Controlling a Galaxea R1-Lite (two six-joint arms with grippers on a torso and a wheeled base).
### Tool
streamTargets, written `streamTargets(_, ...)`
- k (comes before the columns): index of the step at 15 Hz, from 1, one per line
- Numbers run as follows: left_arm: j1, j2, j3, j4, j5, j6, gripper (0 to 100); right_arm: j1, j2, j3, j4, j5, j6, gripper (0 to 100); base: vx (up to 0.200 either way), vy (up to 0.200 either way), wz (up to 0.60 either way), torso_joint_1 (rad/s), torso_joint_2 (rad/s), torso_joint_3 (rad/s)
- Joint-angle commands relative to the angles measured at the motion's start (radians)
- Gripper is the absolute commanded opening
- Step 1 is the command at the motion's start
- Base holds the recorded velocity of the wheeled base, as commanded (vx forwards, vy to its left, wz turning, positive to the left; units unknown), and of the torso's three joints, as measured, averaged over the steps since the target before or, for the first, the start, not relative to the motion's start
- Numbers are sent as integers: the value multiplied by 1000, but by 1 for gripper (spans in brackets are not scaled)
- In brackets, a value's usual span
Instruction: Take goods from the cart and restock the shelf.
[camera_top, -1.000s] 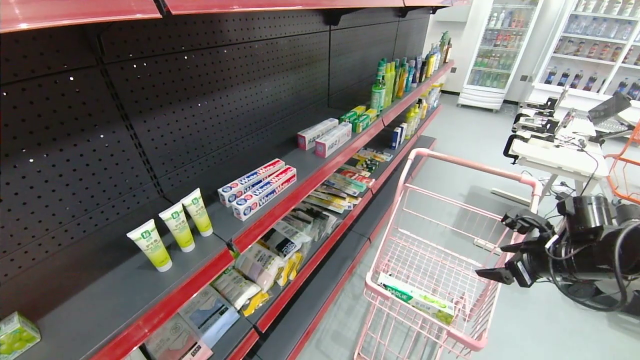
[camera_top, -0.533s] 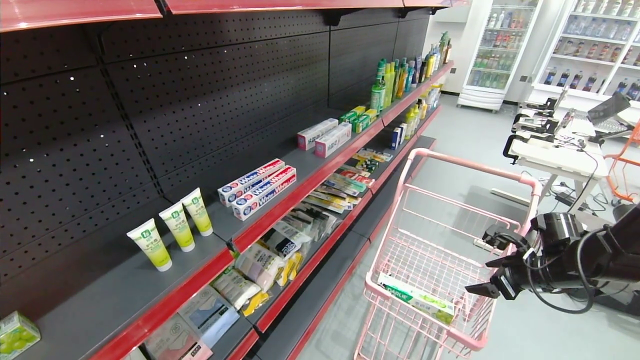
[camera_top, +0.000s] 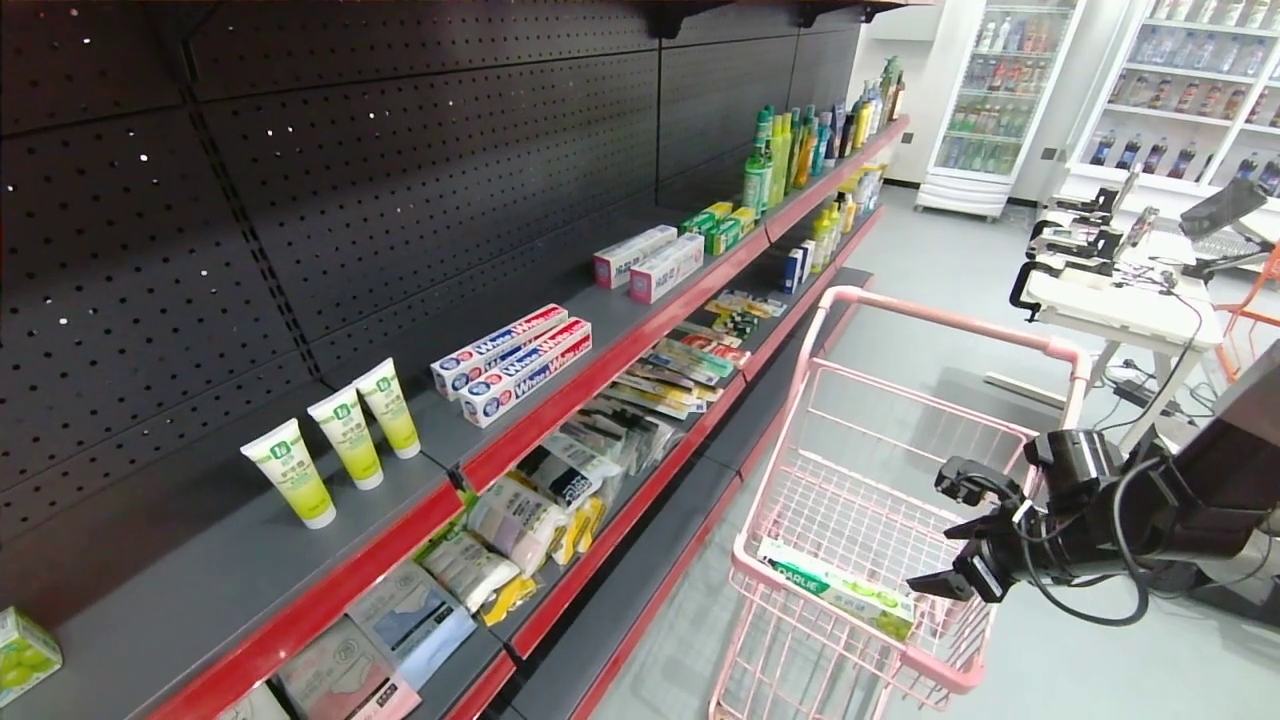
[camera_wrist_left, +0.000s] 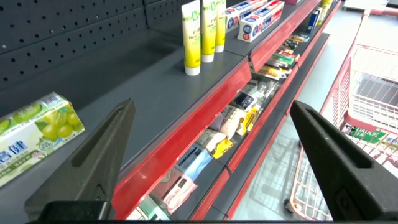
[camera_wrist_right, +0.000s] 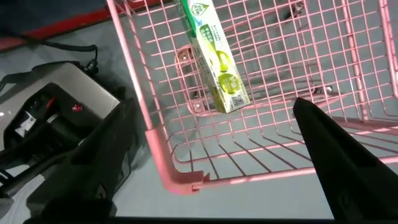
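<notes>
A green-and-white toothpaste box (camera_top: 835, 592) lies flat in the pink wire cart (camera_top: 950, 325), near its front corner. My right gripper (camera_top: 942, 558) hangs open just above the cart's near rim, right of the box. Seen from the right wrist, the box (camera_wrist_right: 214, 56) lies on the cart's mesh floor between the spread fingers (camera_wrist_right: 102, 162), with the gripper (camera_wrist_right: 214, 104) above it. My left gripper (camera_wrist_left: 212, 109) is open and holds nothing, hovering over the dark shelf (camera_wrist_left: 155, 93) near a green box (camera_wrist_left: 37, 134).
The shelf (camera_top: 200, 590) holds three green tubes (camera_top: 345, 450), two red-and-white toothpaste boxes (camera_top: 515, 362), more boxes and bottles (camera_top: 780, 160) farther along. Packets fill the lower shelf (camera_top: 560, 490). A white table (camera_top: 1120, 310) and drink coolers stand beyond the cart.
My right gripper has come down and to the left, closer to the box in the cart. The head camera has tilted down a little.
</notes>
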Motion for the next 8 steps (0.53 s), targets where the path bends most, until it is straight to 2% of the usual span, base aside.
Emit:
streamTargets(1, 0, 1, 0, 0, 1, 0, 100, 2, 6, -3, -1, 0, 0, 100, 0, 0, 0, -149, 325, 168)
streamTargets(8, 0, 1, 0, 0, 1, 0, 100, -7, 12, -12, -3, 0, -2, 100, 0, 0, 0, -152, 334, 182)
